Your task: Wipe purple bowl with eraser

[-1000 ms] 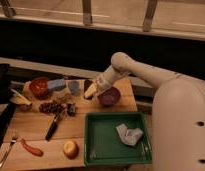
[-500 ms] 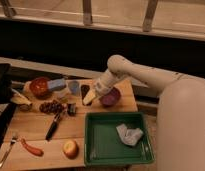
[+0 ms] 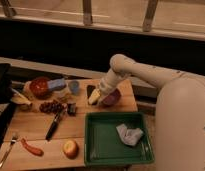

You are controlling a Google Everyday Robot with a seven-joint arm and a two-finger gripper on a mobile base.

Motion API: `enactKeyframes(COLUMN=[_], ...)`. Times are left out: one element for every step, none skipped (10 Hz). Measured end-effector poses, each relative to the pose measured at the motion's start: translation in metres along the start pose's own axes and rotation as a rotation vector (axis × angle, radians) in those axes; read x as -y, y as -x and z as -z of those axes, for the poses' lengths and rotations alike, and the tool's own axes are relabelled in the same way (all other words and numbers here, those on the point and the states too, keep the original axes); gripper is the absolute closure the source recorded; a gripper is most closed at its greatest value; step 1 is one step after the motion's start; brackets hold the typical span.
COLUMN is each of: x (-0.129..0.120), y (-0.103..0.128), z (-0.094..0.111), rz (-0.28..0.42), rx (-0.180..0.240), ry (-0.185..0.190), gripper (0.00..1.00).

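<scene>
The purple bowl (image 3: 113,98) sits on the wooden board (image 3: 36,127) near its right back corner. My gripper (image 3: 95,96) is well above the board, by the bowl's left rim, with the arm reaching in from the right. A dark flat block, the eraser (image 3: 89,89), shows right beside the gripper on its far left side. The gripper holds it.
An orange-red bowl (image 3: 40,86), a blue block (image 3: 57,83) and a blue cup (image 3: 74,87) stand at the back left. Grapes (image 3: 51,106), a small dark stub (image 3: 71,108), a knife (image 3: 53,126), an apple (image 3: 70,148) and a fork (image 3: 7,150) lie on the board. A green tray (image 3: 96,150) holds a cloth (image 3: 130,134).
The gripper has come down a little at the left side of the purple bowl. Only the eraser has moved with it.
</scene>
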Motion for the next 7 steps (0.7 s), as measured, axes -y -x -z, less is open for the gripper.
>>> enactKeyframes(x=[0.010, 0.020, 0.033, 0.041, 0.046, 0.045, 0.045], y=[-0.008, -0.016, -0.025, -0.032, -0.036, -0.035, -0.033], z=[0.003, 0.006, 0.011, 0.016, 0.018, 0.019, 0.018], rz=[-0.032, -0.064, -0.114, -0.150, -0.174, -0.172, -0.170], rx=[-0.023, -0.042, -0.057, -0.059, -0.062, -0.060, -0.057], ry=[-0.025, -0.052, -0.086, -0.107, -0.121, -0.122, -0.123], gripper=[1.00, 1.00, 1.00, 1.00, 1.00, 1.00, 1.00])
